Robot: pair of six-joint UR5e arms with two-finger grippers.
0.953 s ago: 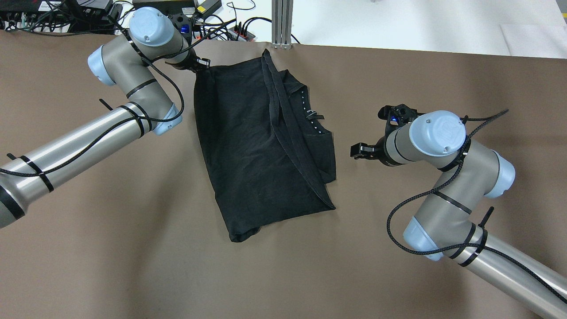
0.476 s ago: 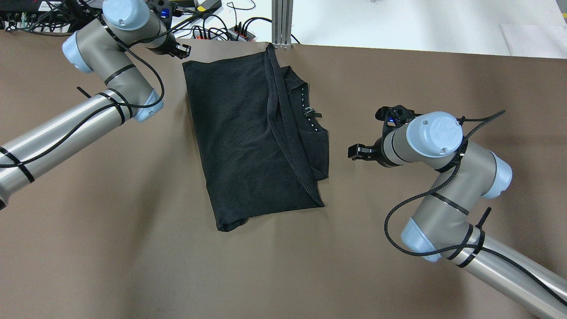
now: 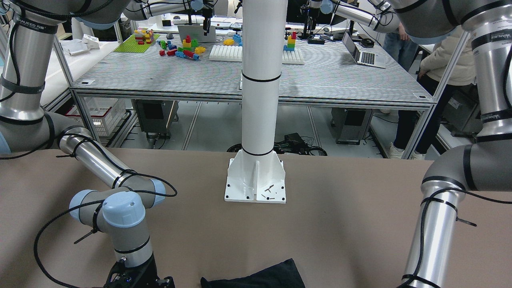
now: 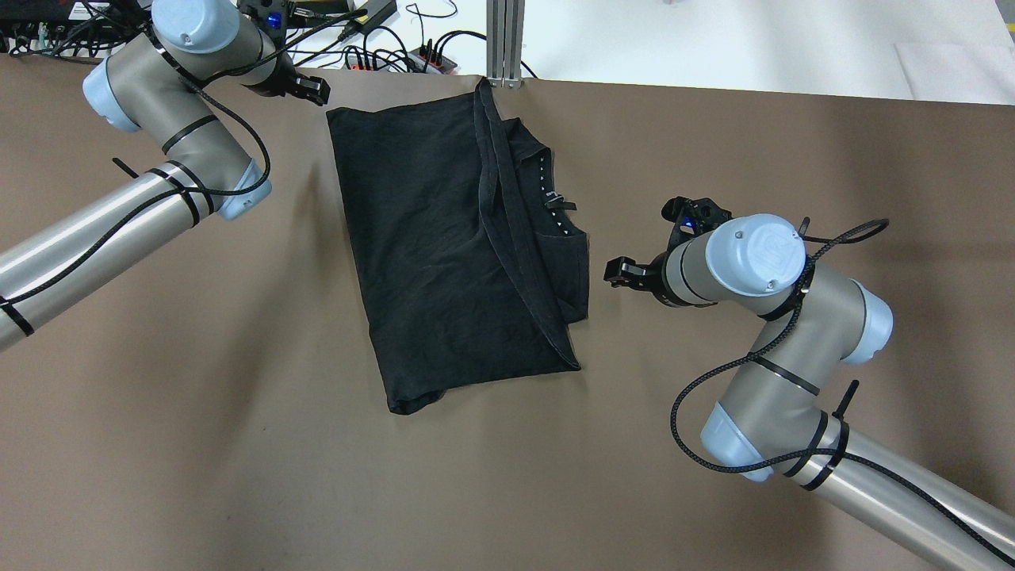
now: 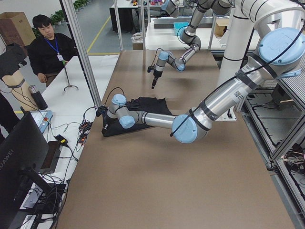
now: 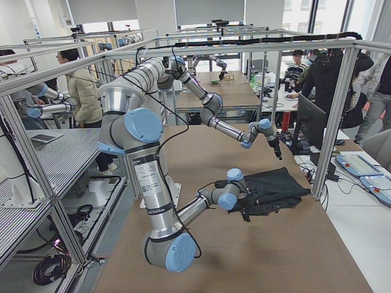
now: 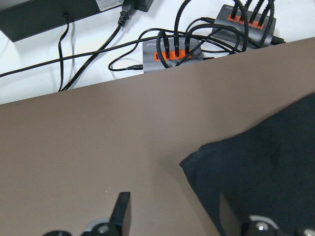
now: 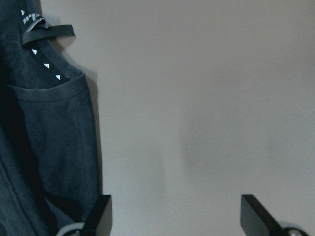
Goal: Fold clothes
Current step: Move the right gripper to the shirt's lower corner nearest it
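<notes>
1. "HUAWEI" can be read on the back of a dark monitor (image 5: 10, 164) in the exterior left view. The lettering on the arm bands in the front-facing view is too small to make out.
2. The clothes (image 4: 444, 254) carry a row of small white triangles (image 8: 47, 65) printed along the inner neck band. A thin grey loop tag (image 8: 49, 31) sits beside them, and its marks are not legible.
3. The clothes lie flat on the brown table (image 4: 238, 476), towards its far edge and between the two arms. They are folded lengthwise, and a long hem runs as a ridge from the far edge down to the near right corner.
4. The left end effector (image 4: 311, 86) is just beside the far left corner of the clothes. Its fingers (image 7: 123, 210) are spread with nothing between them.
5. The right end effector (image 4: 620, 273) is near the right edge of the clothes and apart from it. Its fingers (image 8: 101, 212) are set wide and empty.
6. In the front-facing view only a strip of the clothes shows at the lower edge, below the white pillar (image 3: 260, 80). Both wrist views cut the fingers off at the bottom edge.
7. The fabric is soft, matt and lightly creased, and the table covering is smooth and matt. Power strips (image 7: 172, 51) with orange sockets lie beyond the table's far edge.
</notes>
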